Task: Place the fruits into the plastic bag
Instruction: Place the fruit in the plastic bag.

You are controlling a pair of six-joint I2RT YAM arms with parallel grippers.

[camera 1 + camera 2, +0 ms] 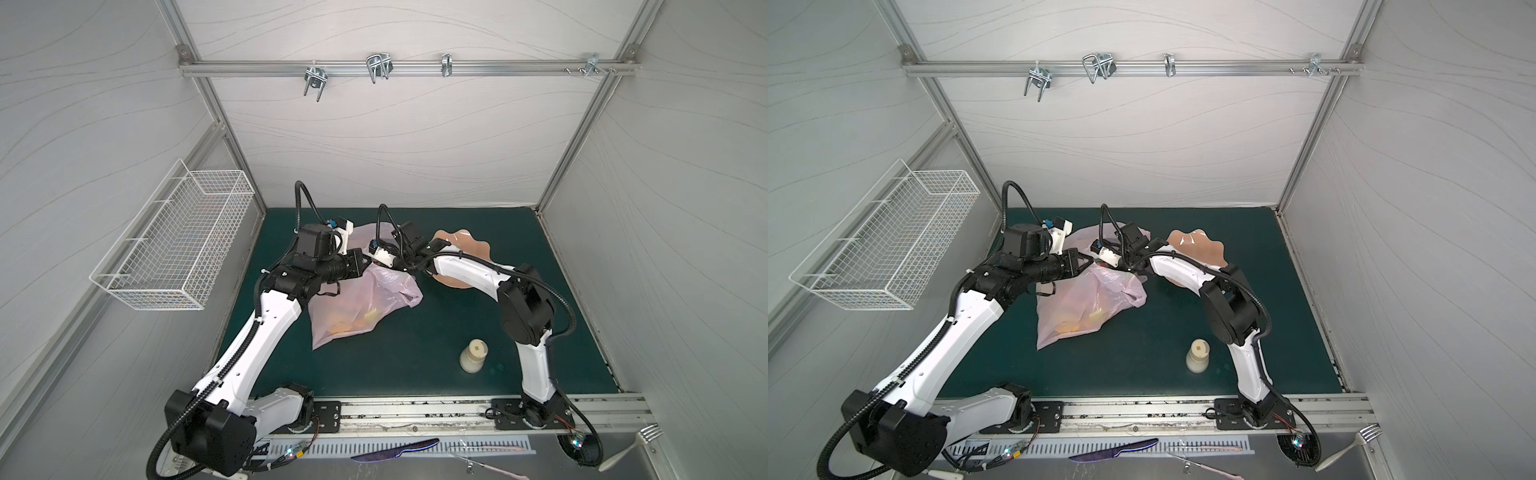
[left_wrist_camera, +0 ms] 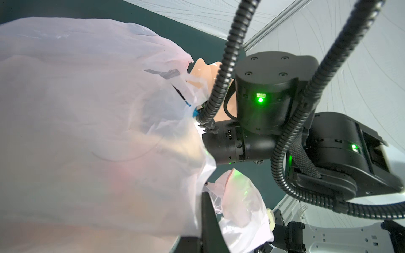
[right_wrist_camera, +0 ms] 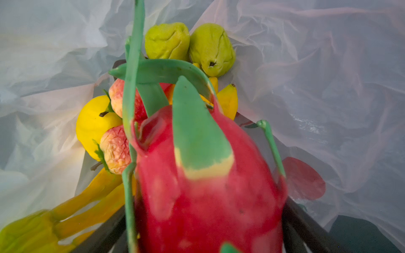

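While left gripper pinches plastic bag, right gripper clamps dragon fruit inside it.

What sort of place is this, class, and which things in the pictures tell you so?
Most likely a robot test booth: two robot arms fixed to a metal rail by a green mat, white walls in a metal frame, and toy fruits, a dragon fruit among them, in a plastic bag.
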